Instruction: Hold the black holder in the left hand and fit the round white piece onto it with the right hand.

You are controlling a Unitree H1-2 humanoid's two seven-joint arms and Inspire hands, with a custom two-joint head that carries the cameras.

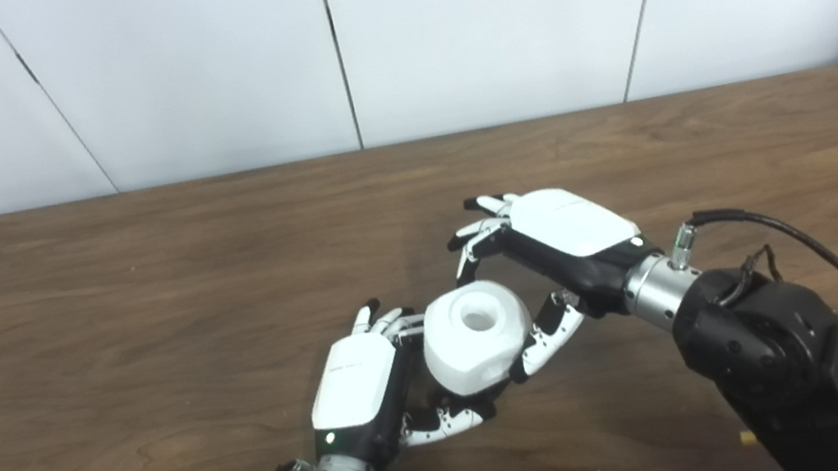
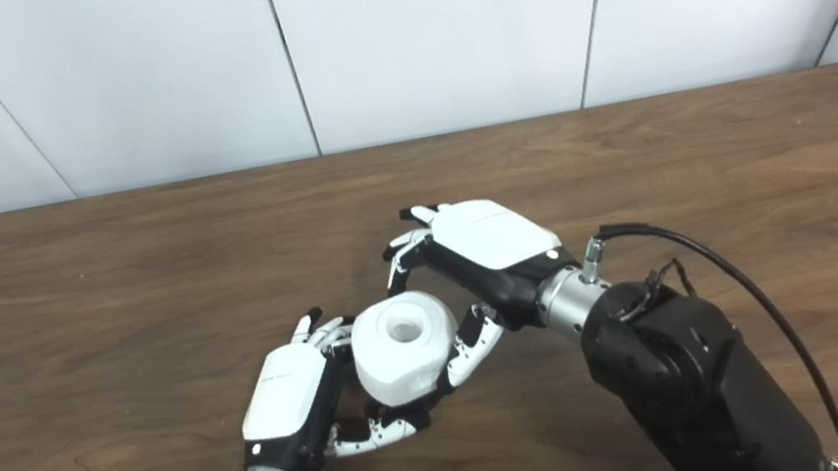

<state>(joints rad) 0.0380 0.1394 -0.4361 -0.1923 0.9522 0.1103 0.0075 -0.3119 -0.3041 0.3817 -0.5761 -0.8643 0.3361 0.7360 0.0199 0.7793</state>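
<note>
So from where I'm standing, the round white piece (image 1: 477,336) is sitting right between both hands, low over the wooden table (image 1: 148,309), hollow end facing up. The left hand (image 1: 360,394) is curled around its near side with the thumb tucked underneath, so it looks like it's gripping whatever is under there. I honestly can't see the black holder, just a dark sliver below the white piece that could be it or could be fingertips.

The right hand (image 1: 554,248) is spread wide, its fingers (image 1: 481,234) arched above the far side with one fingertip touching, the thumb resting against the white piece's right edge. So it's holding the white piece between fingertip and thumb.

What worries me: if the piece isn't fully seated, nothing on the right is pressing it down, and that thumb nudging sideways could tip it off or cock it at an angle. Smooth rounded plastic, probably slippery. And if the left grip is only on the white part, the holder could drop out underneath
</note>
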